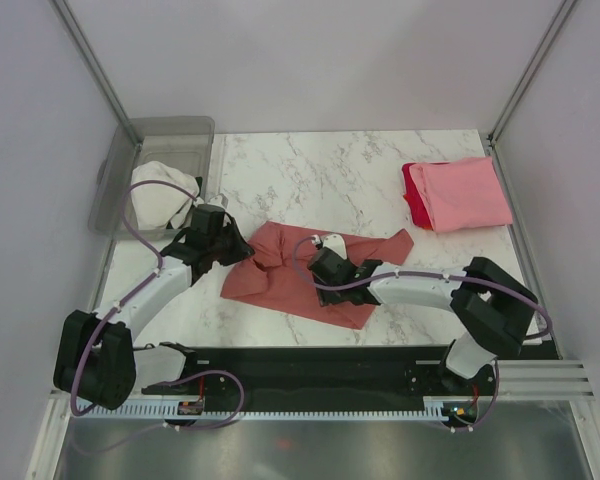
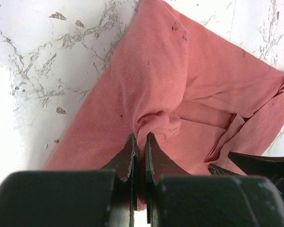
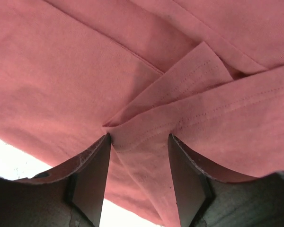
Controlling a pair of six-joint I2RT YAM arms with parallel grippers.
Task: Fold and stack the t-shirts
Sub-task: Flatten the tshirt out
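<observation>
At table centre, the salmon-red t-shirt (image 1: 280, 280) is lying crumpled, partly hiding under the right gripper (image 3: 139, 137), whose jaws are standing apart astride a fold. The left gripper (image 2: 139, 139) is pinching the shirt's 9 o'clock edge. Toward 2 o'clock, a pink t-shirt (image 1: 465, 192) is covering most of a red t-shirt (image 1: 410, 195): three shirts.

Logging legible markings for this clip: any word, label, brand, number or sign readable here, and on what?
None readable.
The dusty salmon-red cloth t-shirt, the folded light pink cloth t-shirt, the clear grey plastic bin and the white marbled table show no print.
Arm-base fittings: too small to read.
</observation>
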